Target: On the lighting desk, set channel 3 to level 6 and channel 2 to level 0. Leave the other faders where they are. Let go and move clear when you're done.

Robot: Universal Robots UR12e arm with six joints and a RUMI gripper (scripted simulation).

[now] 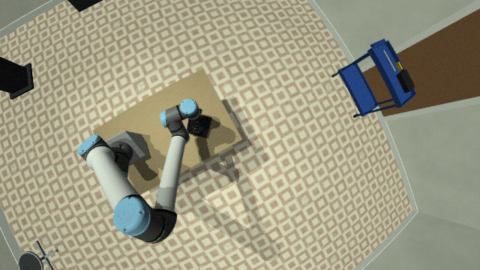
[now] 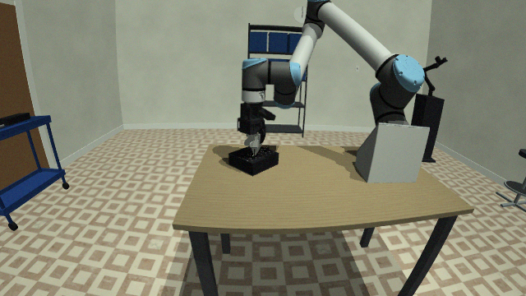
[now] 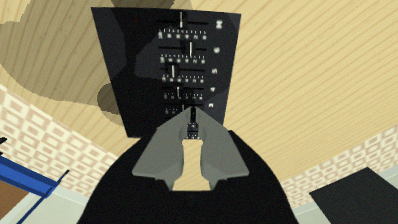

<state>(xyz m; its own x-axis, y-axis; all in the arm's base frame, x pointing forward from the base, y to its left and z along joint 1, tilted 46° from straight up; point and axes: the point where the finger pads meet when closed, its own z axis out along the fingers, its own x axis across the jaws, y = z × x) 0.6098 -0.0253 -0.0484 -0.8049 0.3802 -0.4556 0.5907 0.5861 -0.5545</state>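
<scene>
The lighting desk (image 3: 170, 65) is a small black box on the wooden table, seen also in the room view (image 2: 253, 160) and from above (image 1: 199, 125). In the wrist view its faders lie in stacked rows with white tick marks, and the numbers 3 to 6 run up the right side. My gripper (image 3: 193, 108) (image 2: 253, 149) points straight down onto the near end of the desk, with its fingers shut tip to tip. The tips sit just below the row marked 3 (image 3: 211, 105). A small dark fader knob (image 3: 192, 130) shows at the tips. The rows under the fingers are hidden.
The grey robot pedestal (image 2: 390, 154) stands on the table's right end. The desk lies near the table's far left corner, close to the edges. A blue cart (image 2: 25, 160) stands by the left wall and a dark shelf (image 2: 279, 82) behind the table.
</scene>
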